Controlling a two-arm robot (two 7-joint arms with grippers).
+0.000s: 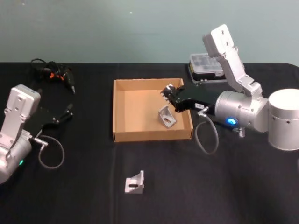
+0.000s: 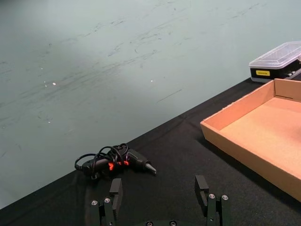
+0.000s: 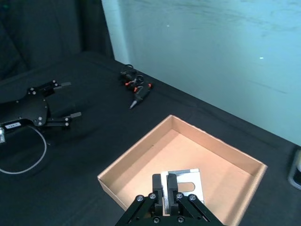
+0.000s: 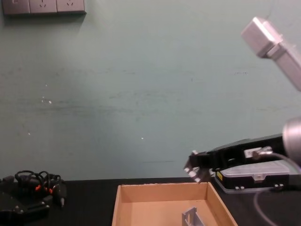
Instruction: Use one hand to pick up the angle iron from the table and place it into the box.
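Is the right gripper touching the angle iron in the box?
Apart. Chest view shows the right gripper above the box, clear gap down to the angle iron.

Two angle irons [image 1: 167, 117] [image 1: 134, 182], one box [image 1: 122, 109], one plastic case [image 1: 205, 65], one cable bundle [image 1: 55, 73]

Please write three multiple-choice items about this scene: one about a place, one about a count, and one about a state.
1. Where is the black right gripper?
A) above the shallow brown cardboard box
B) far to the box's left
C) well in front of the box

2. How many silver metal angle irons are there?
A) one
B) two
C) four

3. The black left gripper is:
A) open and empty
B) shut on an angle iron
C) shut and empty

Key: 1 A, it hangs over the box's right part. 2 B, one lies inside the box and one on the matte black table. 3 A, its fingers stand wide apart with nothing between them.
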